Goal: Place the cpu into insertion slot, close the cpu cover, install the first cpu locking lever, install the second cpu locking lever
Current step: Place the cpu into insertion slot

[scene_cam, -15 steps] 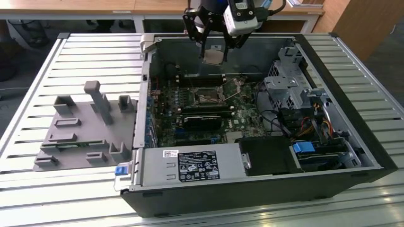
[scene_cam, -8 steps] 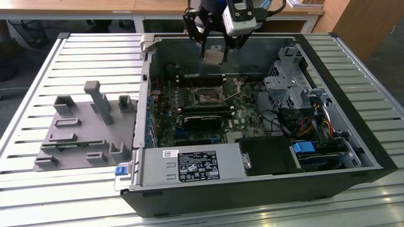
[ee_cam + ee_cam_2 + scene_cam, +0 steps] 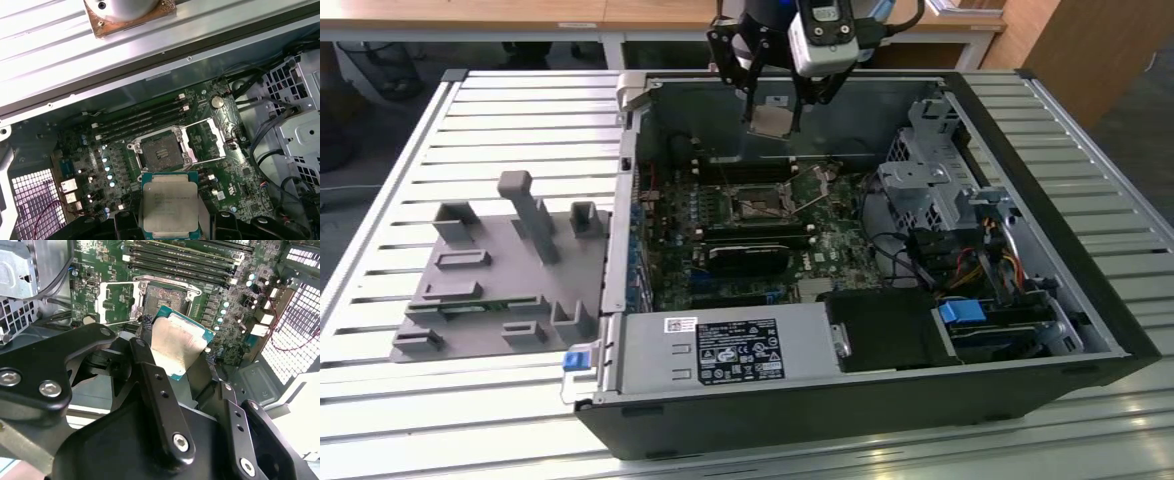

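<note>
My claw (image 3: 773, 112) pinches the cpu (image 3: 170, 205), hanging clear above the bare insertion slot (image 3: 161, 152); the cpu cover (image 3: 202, 141) lies flipped open beside it.

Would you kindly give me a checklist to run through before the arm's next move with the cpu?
1. cpu clamped in the gripper: ok.
2. insertion slot empty: ok.
3. cpu cover lying open beside the slot: ok.
4. cpu lowered onto the slot: not ok, it hangs above it.
5. cpu edges square with the slot: cannot tell.
</note>
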